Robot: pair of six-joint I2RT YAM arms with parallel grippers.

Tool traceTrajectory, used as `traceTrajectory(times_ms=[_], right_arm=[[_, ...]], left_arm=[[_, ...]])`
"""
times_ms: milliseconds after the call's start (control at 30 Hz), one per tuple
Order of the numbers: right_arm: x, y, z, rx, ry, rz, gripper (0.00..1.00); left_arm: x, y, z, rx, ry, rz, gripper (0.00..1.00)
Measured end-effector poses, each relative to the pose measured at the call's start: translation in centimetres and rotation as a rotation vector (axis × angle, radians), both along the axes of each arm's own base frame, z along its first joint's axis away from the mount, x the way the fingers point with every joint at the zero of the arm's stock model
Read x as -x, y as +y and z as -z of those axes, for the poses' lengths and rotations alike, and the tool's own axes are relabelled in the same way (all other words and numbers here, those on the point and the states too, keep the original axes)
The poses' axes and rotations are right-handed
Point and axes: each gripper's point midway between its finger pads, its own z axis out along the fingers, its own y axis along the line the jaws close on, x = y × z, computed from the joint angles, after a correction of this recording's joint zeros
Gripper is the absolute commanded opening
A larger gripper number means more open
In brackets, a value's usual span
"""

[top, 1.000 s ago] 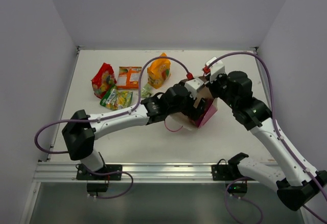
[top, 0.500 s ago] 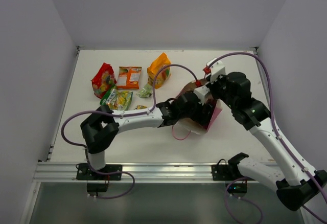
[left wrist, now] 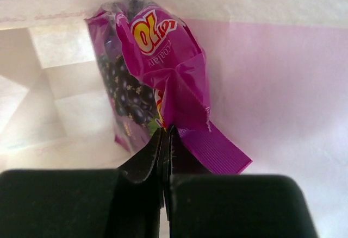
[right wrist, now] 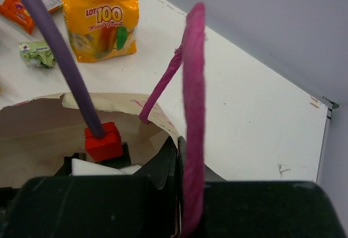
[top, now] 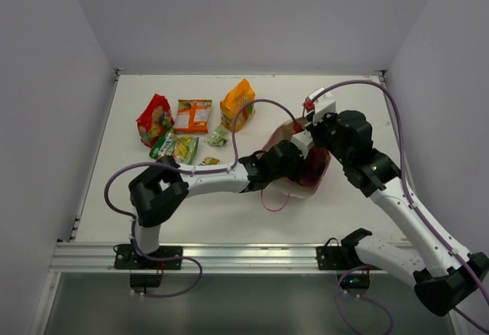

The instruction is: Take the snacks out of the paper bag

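**Operator:** Report the state of the left hand (left wrist: 165, 132).

**Technician:** Clenched. Both fingers are pressed together on the crimped lower seam of the purple packet (left wrist: 157, 58). The packet lies inside the paper bag (left wrist: 272, 75), against the pink wall and the cream wall. In the overhead view the left hand (top: 294, 163) reaches into the bag's mouth.

**Operator:** Right hand?

**Technician:** The right hand (right wrist: 176, 145) is also clenched, with its fingertips meeting on the rim of the paper bag (right wrist: 136, 101). A pink cord handle (right wrist: 194, 113) runs upright just beside the fingers. From above, the right hand (top: 313, 132) sits at the far edge of the bag.

**Operator:** Bag position?

**Technician:** The paper bag (top: 319, 168) is tilted, right of centre on the tabletop (top: 229, 213), with its mouth toward the left arm. A second cord handle (top: 271, 203) trails onto the tabletop at its near side.

**Operator:** Other snacks?

**Technician:** They are on the tabletop, to the left of the bag:
- red packet (top: 154, 118)
- flat orange packet (top: 192, 115)
- upright orange packet (top: 238, 105)
- green-yellow packet (top: 176, 148)
- tiny pale green packet (top: 218, 136)
- small yellow wrapper (top: 208, 160)
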Motion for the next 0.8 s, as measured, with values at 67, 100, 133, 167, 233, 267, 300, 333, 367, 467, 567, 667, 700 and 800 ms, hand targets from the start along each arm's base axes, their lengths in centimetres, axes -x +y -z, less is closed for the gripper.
traceTrajectory(times_ms=[67, 100, 133, 167, 233, 267, 300, 333, 367, 467, 567, 667, 700, 800], right_arm=[[-0.3, -0.1, -0.1, -0.003, -0.014, 0.012, 0.00], [-0.4, -0.2, -0.3, -0.005, -0.022, 0.020, 0.00], [-0.5, -0.4, -0.4, -0.004, -0.030, 0.032, 0.00], [-0.6, -0.5, -0.4, -0.001, -0.031, 0.041, 0.00], [-0.7, -0.8, -0.1, 0.008, -0.028, 0.060, 0.00], [-0.7, -1.0, 0.1, 0.012, -0.025, 0.066, 0.00], [-0.8, -1.1, 0.3, 0.018, -0.022, 0.075, 0.00], [-0.8, -1.3, 0.5, 0.022, -0.020, 0.083, 0.00], [-0.9, -1.4, 0.6, 0.028, -0.017, 0.092, 0.00], [-1.3, -1.7, 0.5, 0.029, -0.030, 0.119, 0.00], [-1.7, -2.2, 1.1, 0.051, -0.020, 0.153, 0.00], [-2.1, -2.6, 1.7, 0.075, -0.010, 0.182, 0.00], [-2.2, -2.7, 1.8, 0.078, -0.008, 0.187, 0.00], [-2.3, -3.1, 2.0, 0.088, -0.004, 0.209, 0.00]], left_arm=[[0.1, 0.6, -0.2, -0.018, -0.020, 0.001, 0.00], [0.2, 0.9, -0.4, -0.026, -0.032, 0.004, 0.00], [0.3, 1.4, -0.7, -0.036, -0.042, 0.004, 0.00], [0.4, 1.9, -1.2, -0.042, -0.056, 0.004, 0.00], [0.6, 2.8, -2.8, -0.041, -0.082, 0.008, 0.00], [0.8, 3.2, -3.8, -0.033, -0.099, 0.012, 0.00], [0.8, 3.5, -5.0, -0.019, -0.114, 0.013, 0.00], [0.9, 3.7, -6.2, -0.003, -0.134, 0.016, 0.00], [1.0, 3.9, -7.5, 0.016, -0.152, 0.019, 0.00], [1.3, 4.6, -9.7, 0.041, -0.183, 0.026, 0.00], [1.6, 5.1, -12.1, 0.080, -0.213, 0.028, 0.00], [1.8, 5.7, -14.1, 0.112, -0.244, 0.026, 0.00], [1.8, 6.0, -14.6, 0.116, -0.253, 0.022, 0.00], [1.7, 7.1, -16.0, 0.126, -0.281, -0.005, 0.00]])
